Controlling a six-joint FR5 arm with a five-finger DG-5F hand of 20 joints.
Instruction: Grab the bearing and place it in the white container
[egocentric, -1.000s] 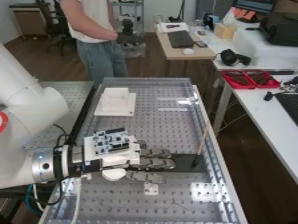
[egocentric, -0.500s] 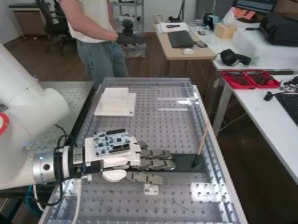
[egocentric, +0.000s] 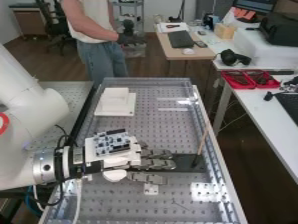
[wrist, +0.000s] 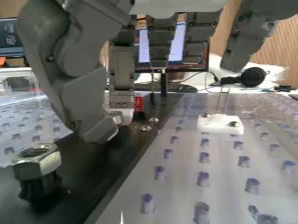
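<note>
The white jointed robot arm (egocentric: 30, 112) comes in from 9 o'clock in the high view, with its dark grey hand (egocentric: 156, 163) low over a long black strip (egocentric: 185, 162) on the perforated grey metal counter (egocentric: 110, 210). A blue-and-white circuit board (egocentric: 112, 142) sits on the white housing at the wrist end of the hand. Whether the hand is spread, pressed together or pinching something cannot be told. In the wrist view a small round silver metal part (wrist: 118, 118), possibly the bearing, shows right beside the hand, over or on the black strip; whether it is gripped or only close by is unclear. Nearer the wrist camera, a silver hexagonal nut with a round hole (wrist: 36, 161) sits atop a black post (wrist: 38, 186) on that strip. At 11 o'clock from the hand in the high view lies a low white piece with a raised block on a square base (egocentric: 115, 103), the apparent white container, well apart from the hand; whether it is hollow cannot be made out. A small white plate with screws (egocentric: 151, 189) lies at 6 o'clock from the hand, just beside the strip. Toward 3 o'clock, a thin light-brown stick (egocentric: 202, 142) stands tilted, its foot at the strip. Farther off, at 2 o'clock, are two red trays (egocentric: 239, 80) on a white counter (egocentric: 266, 117).
</note>
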